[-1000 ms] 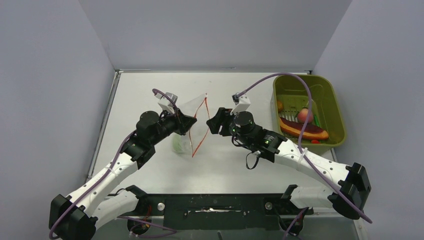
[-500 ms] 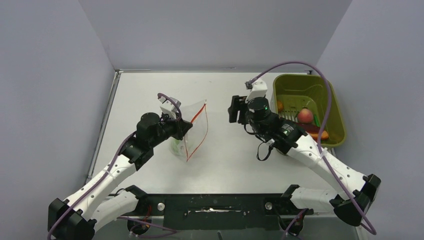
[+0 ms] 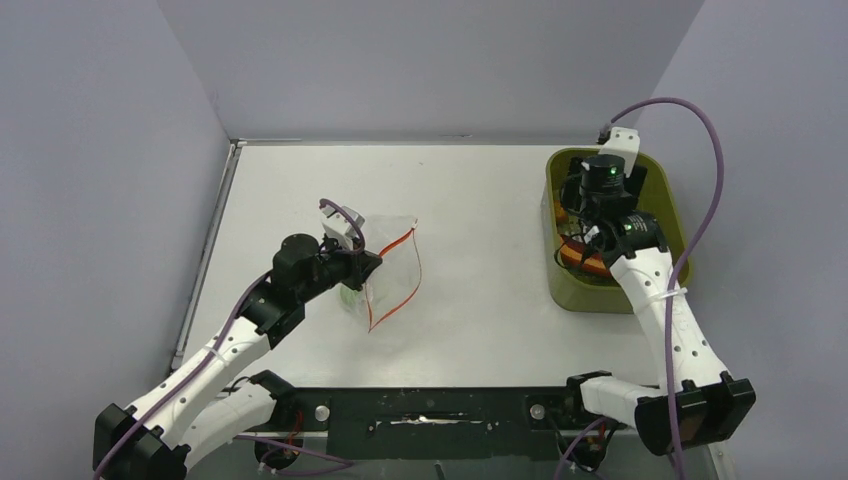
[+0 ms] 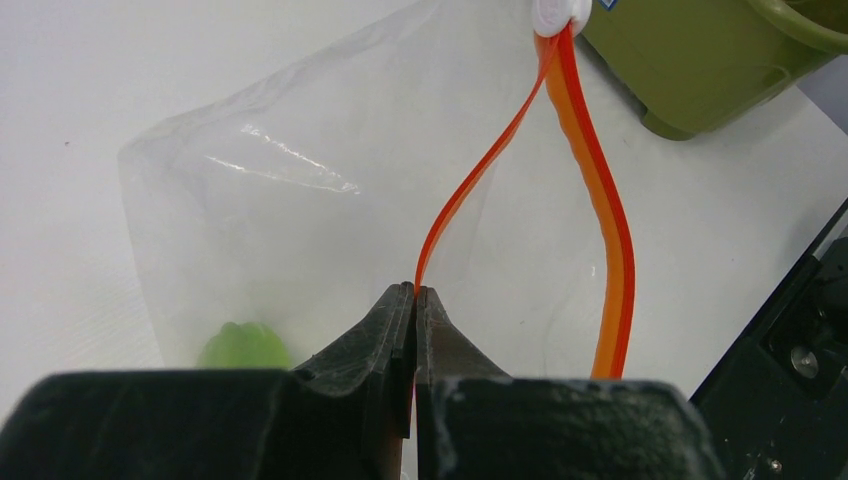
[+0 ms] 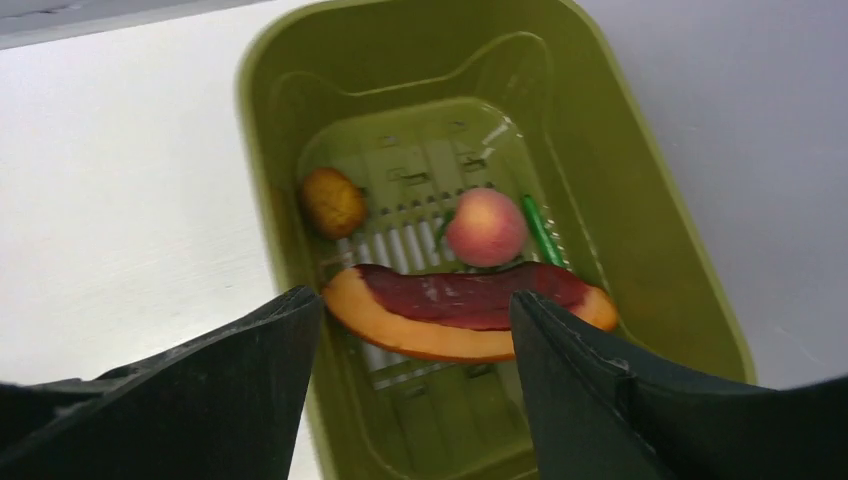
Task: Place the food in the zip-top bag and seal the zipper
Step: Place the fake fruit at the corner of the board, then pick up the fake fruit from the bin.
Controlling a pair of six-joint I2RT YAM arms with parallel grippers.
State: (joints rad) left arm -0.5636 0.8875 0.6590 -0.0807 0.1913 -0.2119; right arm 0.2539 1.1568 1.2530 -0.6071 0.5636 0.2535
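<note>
The left fingers (image 4: pixel 400 305) are clamped shut on one lip of the thin red-orange zipper strip (image 4: pixel 600 230). They lift that edge of the clear crinkly zip-top bag (image 4: pixel 300 200) off the white desk (image 3: pixel 480 200) so its mouth gapes; a green round toy slice (image 4: pixel 245 345) already lies inside. The right fingers (image 5: pixel 300 315) hang spread and empty over the olive-green plastic tub (image 5: pixel 640 170), straddling the brown-red steak-like slab (image 5: pixel 470 300), probably the next pick, beside the pink-red ball fruit (image 5: pixel 485 225).

White arms (image 3: pixel 655 290), black joints (image 3: pixel 297 253), black left hand (image 4: pixel 414 292), purple cables (image 3: pixel 668 100); perhaps green LED (image 3: pixel 604 171).
</note>
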